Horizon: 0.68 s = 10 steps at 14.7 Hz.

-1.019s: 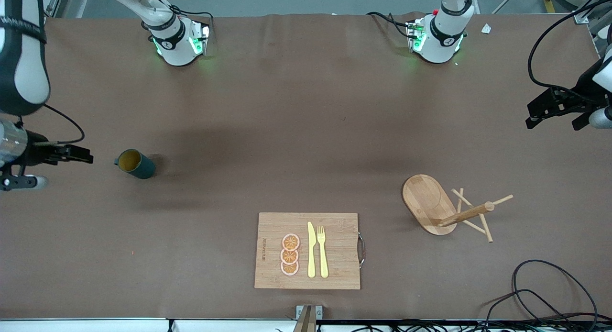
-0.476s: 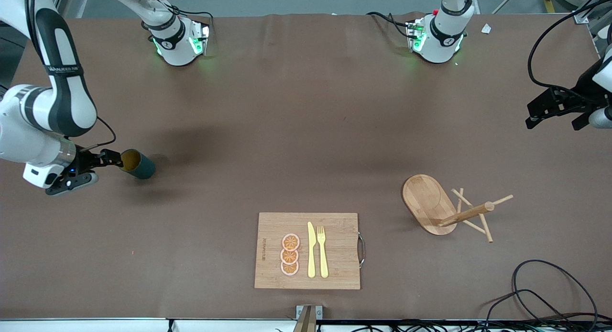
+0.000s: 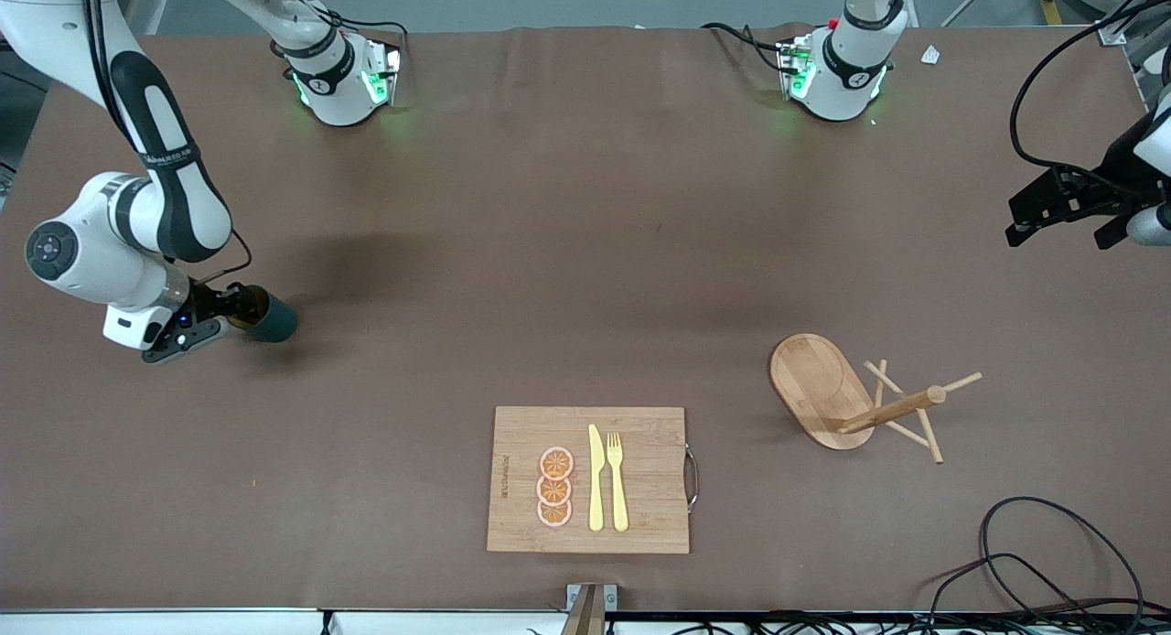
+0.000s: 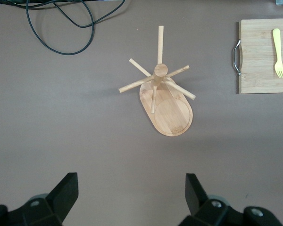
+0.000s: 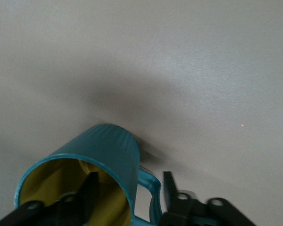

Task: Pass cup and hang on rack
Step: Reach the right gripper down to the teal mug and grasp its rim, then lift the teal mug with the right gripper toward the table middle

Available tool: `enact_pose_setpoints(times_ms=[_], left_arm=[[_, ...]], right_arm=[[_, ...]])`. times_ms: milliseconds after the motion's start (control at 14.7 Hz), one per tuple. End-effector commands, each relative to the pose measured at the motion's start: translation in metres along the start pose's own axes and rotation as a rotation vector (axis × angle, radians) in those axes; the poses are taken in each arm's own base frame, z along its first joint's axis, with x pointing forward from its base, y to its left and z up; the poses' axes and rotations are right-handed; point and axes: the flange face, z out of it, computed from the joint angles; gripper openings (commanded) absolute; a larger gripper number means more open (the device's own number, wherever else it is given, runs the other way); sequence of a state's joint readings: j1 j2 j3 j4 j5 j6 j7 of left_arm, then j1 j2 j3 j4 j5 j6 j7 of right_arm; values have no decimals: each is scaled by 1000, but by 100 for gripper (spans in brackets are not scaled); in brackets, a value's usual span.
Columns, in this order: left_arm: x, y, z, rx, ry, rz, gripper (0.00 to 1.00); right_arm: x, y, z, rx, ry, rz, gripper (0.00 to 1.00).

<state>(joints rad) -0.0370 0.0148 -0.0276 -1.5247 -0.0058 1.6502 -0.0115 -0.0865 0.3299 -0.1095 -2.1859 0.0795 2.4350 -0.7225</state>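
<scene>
Count: one cup (image 3: pixel 267 317), one rack (image 3: pixel 855 400), one board (image 3: pixel 588 479). On the board: three orange slices (image 3: pixel 555 487), one knife (image 3: pixel 596 478), one fork (image 3: pixel 617 480).

We see a rectangular wooden cutting board (image 3: pixel 588 479) with a metal handle carrying three orange slices (image 3: pixel 554 487), a yellow knife (image 3: pixel 596 478) and a yellow fork (image 3: pixel 617 480); black cables (image 3: pixel 1043 562) coil near the table's front edge.

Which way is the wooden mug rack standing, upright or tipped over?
Upright: the rack shows in the left wrist view from above, its oval base flat on the table, post end-on, pegs fanning outward.
</scene>
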Motion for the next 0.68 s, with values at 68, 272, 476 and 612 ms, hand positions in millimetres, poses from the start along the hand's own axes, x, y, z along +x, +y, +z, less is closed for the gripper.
enact_pose_setpoints(times_ms=[68, 272, 476, 612], left_arm=[[2, -2, -4, 3, 4, 4, 100], [2, -1, -4, 1, 4, 5, 100], [3, -4, -3, 2, 3, 4, 100], [3, -4, -3, 2, 3, 4, 100]], right_arm=[[-2, -1, -4, 12, 17, -23, 0], [8, -11, -14, 15, 17, -39, 0], [34, -45, -48, 53, -19, -11, 0], [59, -93, -65, 46, -24, 66, 0]])
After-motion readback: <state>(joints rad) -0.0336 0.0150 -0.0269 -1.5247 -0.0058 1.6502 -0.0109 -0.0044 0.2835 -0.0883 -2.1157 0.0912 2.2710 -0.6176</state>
